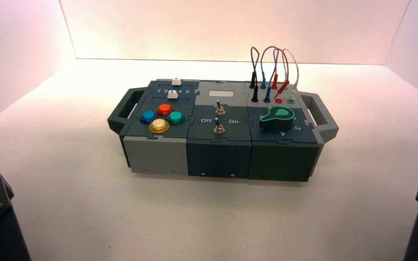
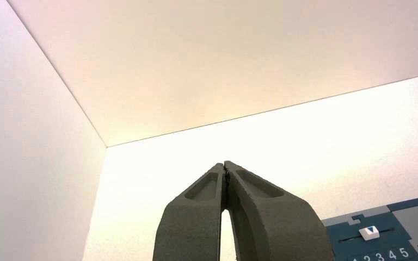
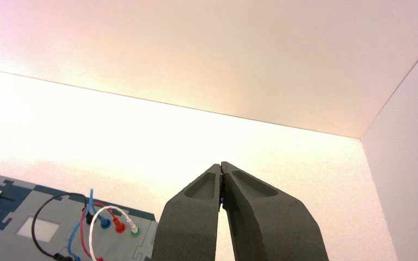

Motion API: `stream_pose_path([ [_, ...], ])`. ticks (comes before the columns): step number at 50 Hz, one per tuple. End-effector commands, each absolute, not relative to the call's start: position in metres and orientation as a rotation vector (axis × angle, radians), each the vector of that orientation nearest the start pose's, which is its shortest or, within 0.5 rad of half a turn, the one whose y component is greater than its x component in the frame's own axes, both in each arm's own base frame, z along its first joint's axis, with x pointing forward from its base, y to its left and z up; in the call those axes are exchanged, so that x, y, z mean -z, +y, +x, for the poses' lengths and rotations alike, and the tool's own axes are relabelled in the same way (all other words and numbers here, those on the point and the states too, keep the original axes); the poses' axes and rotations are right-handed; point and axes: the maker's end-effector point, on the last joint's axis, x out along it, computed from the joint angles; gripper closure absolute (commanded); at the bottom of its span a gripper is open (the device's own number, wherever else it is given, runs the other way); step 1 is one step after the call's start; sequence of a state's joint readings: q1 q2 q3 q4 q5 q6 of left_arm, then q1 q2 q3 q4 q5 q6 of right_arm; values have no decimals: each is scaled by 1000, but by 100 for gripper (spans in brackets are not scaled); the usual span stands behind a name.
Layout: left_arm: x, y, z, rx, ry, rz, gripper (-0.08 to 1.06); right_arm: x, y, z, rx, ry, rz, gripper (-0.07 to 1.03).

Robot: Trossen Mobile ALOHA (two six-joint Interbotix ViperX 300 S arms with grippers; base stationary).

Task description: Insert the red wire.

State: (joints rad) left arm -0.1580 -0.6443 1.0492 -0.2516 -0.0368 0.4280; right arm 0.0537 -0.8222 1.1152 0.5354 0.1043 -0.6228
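The red wire [image 1: 276,81] loops up from the socket block at the box's back right corner, between a blue wire [image 1: 266,65] and a white wire [image 1: 293,68]. One of its red plugs stands upright. The other [image 1: 282,85] leans tilted above a red socket ring [image 1: 278,100]. In the right wrist view the red wire [image 3: 118,224] shows far off beside the blue and white plugs. My left gripper [image 2: 226,166] is shut and empty, far from the box. My right gripper [image 3: 221,166] is also shut with nothing in it, well short of the wires.
A black wire [image 1: 253,65] stands left of the blue one. The box [image 1: 217,152] also bears coloured buttons [image 1: 160,117], two toggle switches [image 1: 218,117], a green knob [image 1: 277,116], white sliders [image 1: 173,88] and side handles [image 1: 318,111]. White walls enclose the table. Both arms are parked at the near corners.
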Motion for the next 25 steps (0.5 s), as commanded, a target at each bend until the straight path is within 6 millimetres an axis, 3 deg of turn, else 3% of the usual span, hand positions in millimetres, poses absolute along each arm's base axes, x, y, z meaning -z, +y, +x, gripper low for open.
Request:
stream_pose_path([
  [1,-235,-46,306,170,311,202,101,-232,23,274,-115,347,-92,97],
  [14,-239,-46,305,169,297,201,101,-230,25,274,-121,362,-74,97],
  [25,-243,-47,302,182,310,201,101,-238,41,267,-206,420,-17,96],
])
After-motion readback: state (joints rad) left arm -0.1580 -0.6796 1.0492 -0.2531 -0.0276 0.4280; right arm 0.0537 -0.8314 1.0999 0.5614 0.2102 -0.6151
